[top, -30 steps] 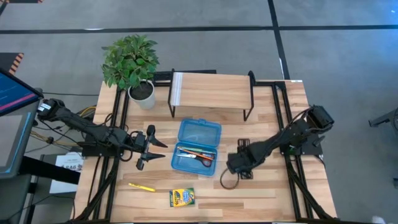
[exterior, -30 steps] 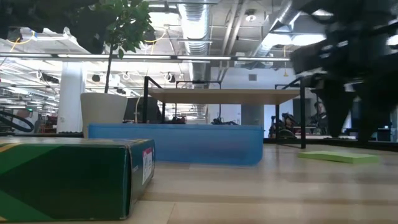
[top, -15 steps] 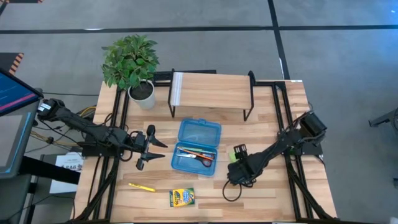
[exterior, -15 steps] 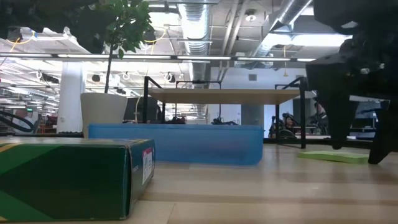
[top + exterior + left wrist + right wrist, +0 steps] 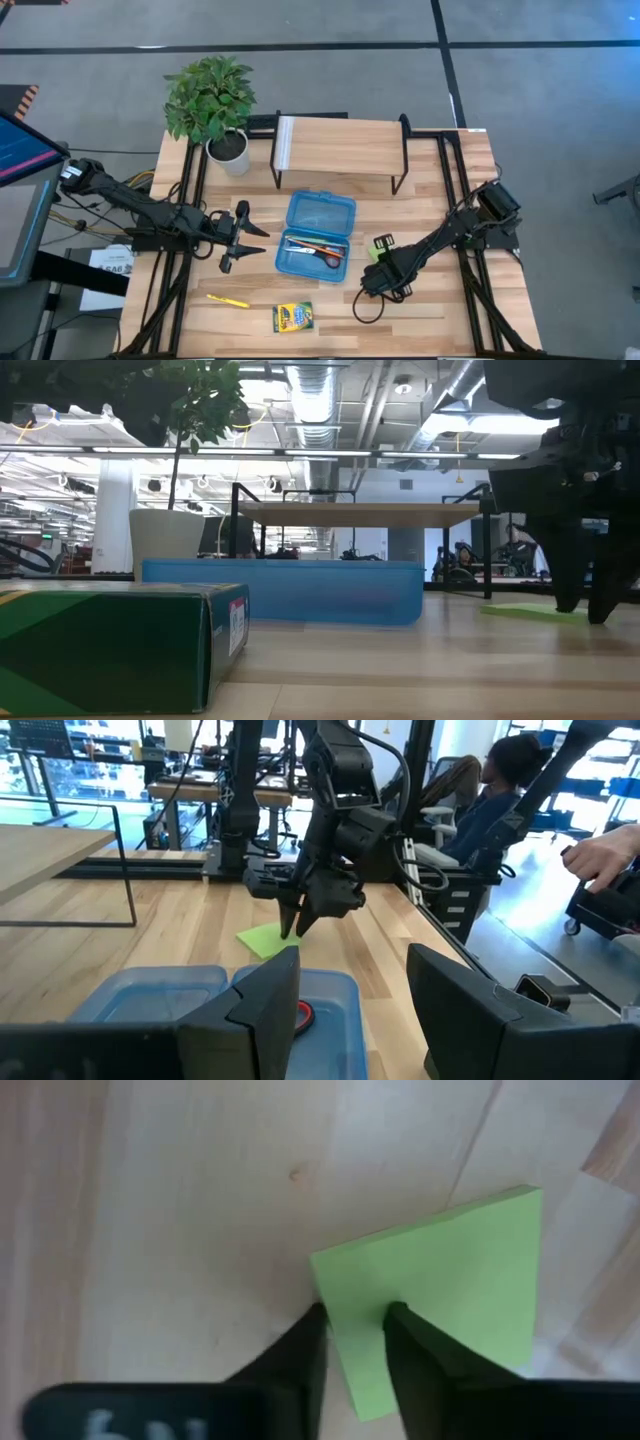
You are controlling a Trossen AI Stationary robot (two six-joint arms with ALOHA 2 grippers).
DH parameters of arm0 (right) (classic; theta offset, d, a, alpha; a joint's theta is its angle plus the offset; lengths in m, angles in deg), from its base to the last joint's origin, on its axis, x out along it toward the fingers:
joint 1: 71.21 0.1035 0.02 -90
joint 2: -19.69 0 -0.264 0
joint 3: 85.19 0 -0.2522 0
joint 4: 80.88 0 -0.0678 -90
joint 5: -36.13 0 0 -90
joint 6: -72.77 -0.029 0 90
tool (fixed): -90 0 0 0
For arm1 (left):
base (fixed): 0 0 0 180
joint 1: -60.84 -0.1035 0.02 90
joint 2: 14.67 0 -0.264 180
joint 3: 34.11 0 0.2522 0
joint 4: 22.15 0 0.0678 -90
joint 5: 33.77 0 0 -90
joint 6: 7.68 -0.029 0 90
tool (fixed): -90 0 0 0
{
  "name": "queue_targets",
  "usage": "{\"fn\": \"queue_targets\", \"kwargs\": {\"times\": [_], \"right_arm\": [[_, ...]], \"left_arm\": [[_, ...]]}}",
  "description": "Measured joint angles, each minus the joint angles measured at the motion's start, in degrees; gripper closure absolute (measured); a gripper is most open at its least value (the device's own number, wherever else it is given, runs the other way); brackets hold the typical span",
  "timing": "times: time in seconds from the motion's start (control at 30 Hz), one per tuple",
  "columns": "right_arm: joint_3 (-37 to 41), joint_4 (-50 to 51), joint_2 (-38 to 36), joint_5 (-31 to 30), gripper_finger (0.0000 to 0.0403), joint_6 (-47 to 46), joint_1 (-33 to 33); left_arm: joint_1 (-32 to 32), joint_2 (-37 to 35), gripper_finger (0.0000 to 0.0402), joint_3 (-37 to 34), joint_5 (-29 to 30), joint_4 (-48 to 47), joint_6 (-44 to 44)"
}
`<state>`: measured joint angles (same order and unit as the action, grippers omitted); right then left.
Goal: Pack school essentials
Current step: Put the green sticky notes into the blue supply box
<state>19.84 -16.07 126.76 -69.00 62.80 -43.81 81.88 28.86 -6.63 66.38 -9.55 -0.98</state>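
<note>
The lime-green sticky-note pad lies flat on the wooden table, right of the open blue case. My right gripper stands over the pad, fingers narrowly open and pointing down at it. Red-handled scissors and pencils lie inside the case. The crayon box and a yellow pencil rest on the table near its near edge. My left gripper waits open, left of the case. My right gripper comes at the sticky-note pad from above. One fingertip stands on the pad's top face near a corner, the other beside the pad's edge. The pad stays flat on the table.
A potted plant stands at the far left corner and a wooden riser on black legs along the far edge. Bare wood lies right of the pad and between the crayon box and my right arm. People sit beyond the table.
My right gripper has come down onto the sticky-note pad, shifting slightly toward the near edge, and the gap between its fingertips has narrowed in the low view. The pad has stayed in place.
</note>
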Motion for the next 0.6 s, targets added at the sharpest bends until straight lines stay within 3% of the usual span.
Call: {"fn": "queue_targets", "kwargs": {"times": [0.3, 0.6], "right_arm": [[0.1, -0.3, 0.1, -3.4, 0.039, -0.3, -0.2], [-1.7, 1.2, 0.4, -4.8, 0.04, -2.5, -0.1]], "left_arm": [[0.0, 0.0, 0.0228, 0.0, 0.2, 0.0, 0.0], [0.0, 0.0, 0.0228, 0.0, 0.3, 0.0, 0.0]]}}
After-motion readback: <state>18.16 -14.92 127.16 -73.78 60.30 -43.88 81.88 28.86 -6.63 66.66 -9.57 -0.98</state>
